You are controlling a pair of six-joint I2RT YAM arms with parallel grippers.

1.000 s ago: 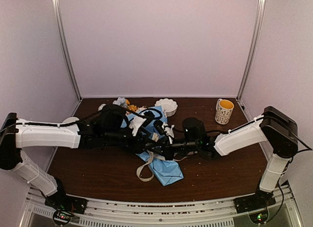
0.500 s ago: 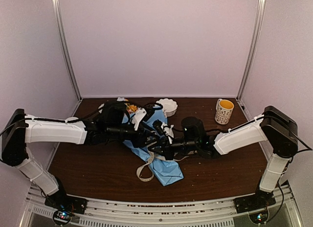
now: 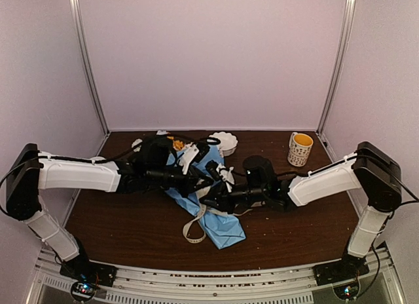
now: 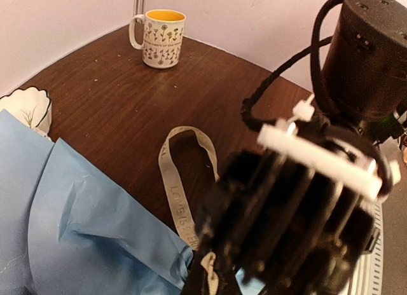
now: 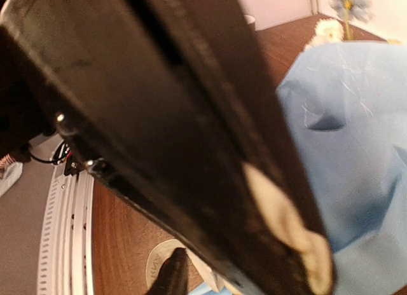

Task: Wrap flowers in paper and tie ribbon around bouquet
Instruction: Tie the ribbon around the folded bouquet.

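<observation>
We see a blurred black bar (image 5: 159, 117) crossing diagonally, very close, with cream ribbon (image 5: 286, 231) against its lower edge. Crumpled light-blue paper (image 5: 356, 155) covers the brown surface (image 5: 121, 244) at right; flowers (image 5: 348, 1) show top right.

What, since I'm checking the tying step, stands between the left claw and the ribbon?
Nothing visible does. The left claw is shut right at the ribbon, close beside the right claw over the paper; whether it grips the ribbon cannot be told.
</observation>
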